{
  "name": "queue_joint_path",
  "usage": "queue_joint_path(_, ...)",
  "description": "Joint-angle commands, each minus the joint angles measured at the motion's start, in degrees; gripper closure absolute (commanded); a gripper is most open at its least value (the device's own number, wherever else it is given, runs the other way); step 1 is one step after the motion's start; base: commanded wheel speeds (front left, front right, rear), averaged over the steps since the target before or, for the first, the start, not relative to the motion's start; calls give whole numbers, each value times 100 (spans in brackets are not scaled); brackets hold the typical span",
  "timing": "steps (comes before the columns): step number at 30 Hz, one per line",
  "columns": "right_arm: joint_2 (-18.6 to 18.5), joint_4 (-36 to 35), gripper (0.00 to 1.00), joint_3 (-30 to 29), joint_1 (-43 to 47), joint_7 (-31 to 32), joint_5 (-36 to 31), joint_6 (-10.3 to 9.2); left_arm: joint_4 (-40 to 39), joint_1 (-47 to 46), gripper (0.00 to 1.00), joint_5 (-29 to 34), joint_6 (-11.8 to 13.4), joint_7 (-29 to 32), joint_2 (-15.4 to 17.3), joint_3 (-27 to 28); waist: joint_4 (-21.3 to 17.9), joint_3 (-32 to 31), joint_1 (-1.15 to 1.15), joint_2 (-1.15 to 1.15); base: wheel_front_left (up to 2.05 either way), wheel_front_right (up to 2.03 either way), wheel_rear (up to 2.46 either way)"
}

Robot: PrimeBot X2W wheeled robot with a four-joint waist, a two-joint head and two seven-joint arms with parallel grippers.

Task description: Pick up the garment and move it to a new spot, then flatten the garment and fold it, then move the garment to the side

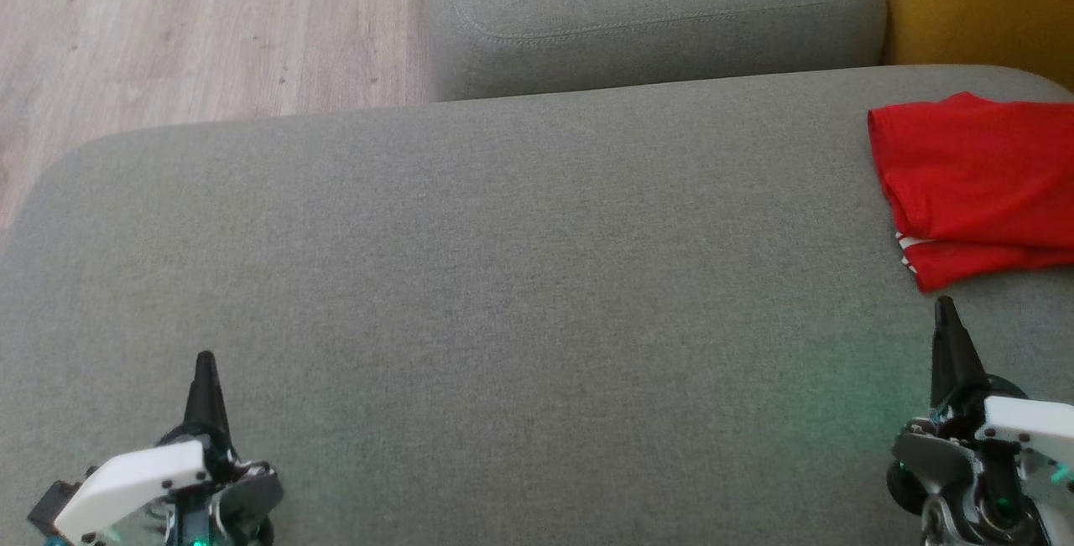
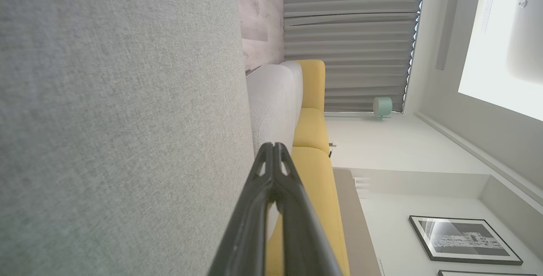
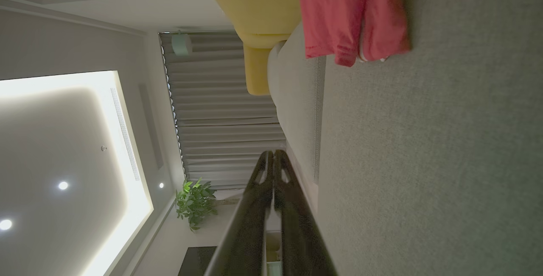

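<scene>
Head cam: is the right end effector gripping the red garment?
No, the right end effector is shut on nothing, with bare grey cushion between its tips and the folded red garment.

We see a broad grey upholstered seat spanning the head view, its woven fabric smooth. Directly on it lies a folded red garment, flat, with a white-striped edge peeking out, on the part of the seat nearest the yellow cushion.

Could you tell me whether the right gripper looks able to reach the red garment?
Probably yes: only bare grey cushion lies between the shut right gripper and the folded red garment, nothing blocking.
</scene>
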Motion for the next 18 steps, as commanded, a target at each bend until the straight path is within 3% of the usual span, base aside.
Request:
queue_joint_path(1,-47,-222,100,93,-306,43,0,-4,-209,-275,100,-32,-38,41,21,218,0,0,0,0,0,0,0)
queue_joint_path(18,-29,-220,100,67,-309,64,-21,-4,-209,-275,100,-32,-38,41,21,218,0,0,0,0,0,0,0)
